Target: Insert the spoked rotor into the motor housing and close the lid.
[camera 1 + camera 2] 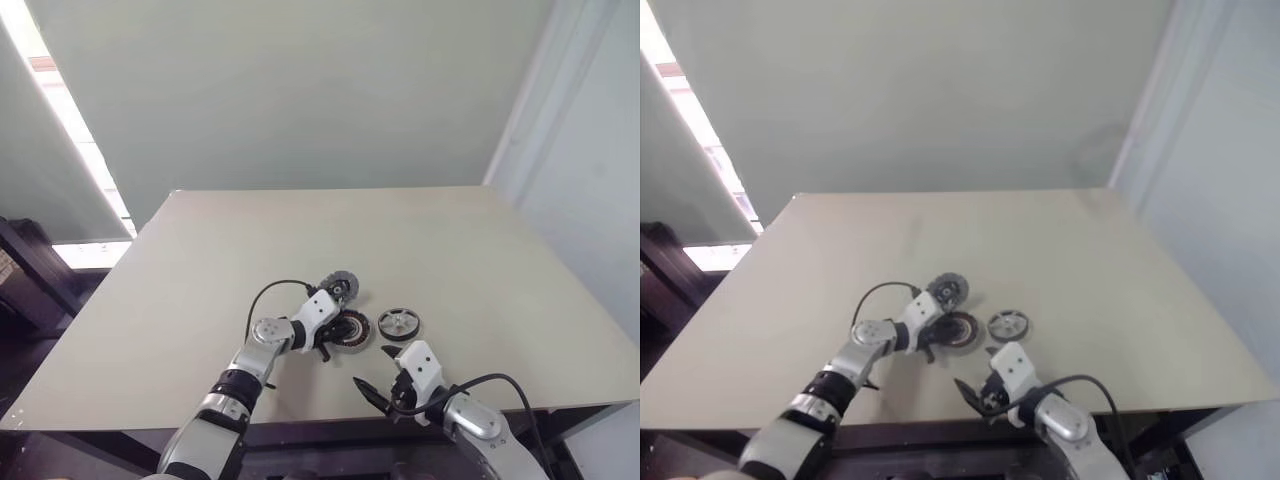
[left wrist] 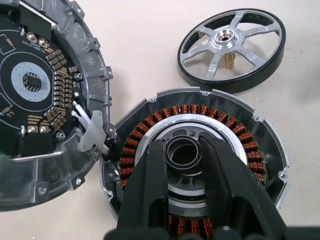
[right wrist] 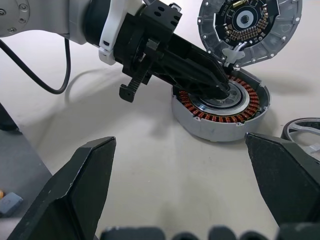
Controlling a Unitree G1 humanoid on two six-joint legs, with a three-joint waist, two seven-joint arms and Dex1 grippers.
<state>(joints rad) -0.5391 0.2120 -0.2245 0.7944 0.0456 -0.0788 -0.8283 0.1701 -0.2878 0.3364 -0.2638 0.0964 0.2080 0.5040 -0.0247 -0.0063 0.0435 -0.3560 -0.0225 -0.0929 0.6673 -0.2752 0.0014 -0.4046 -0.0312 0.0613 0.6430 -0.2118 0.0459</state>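
On the beige table (image 1: 200, 300), the three motor parts are sitting in a tight cluster in the lower middle of the left eye view. The motor housing (image 2: 200, 145), a round grey shell with a ring of copper-brown windings around a silver centre, is lying flat. The left gripper (image 2: 192, 150) is reaching down into it from the lower left of the head view, its two black fingers (image 2: 150, 185) drawn nearly together and resting on the silver centre ring, one on each side of the hole. They are pressing on the housing's hub rather than lifting anything; the housing is sitting on the table.

The lid (image 2: 45, 95) is standing tilted up at the housing's edge, at its upper left in the left wrist view, with its inner face up, showing a dark circuit board with small components and a ribbed grey rim. A white plastic connector (image 2: 92, 132) is bridging the gap between lid and housing, so the two are touching there.

The spoked rotor (image 2: 231, 47) is lying flat on the table just to the right of the housing in the head view, near it but apart, its silver spokes and brass hub showing inside a dark outer rim.

The right gripper (image 3: 200, 185) is hanging near the table's front edge, at the lower middle of the head view, its fingers spread wide and empty, pointing toward the housing.
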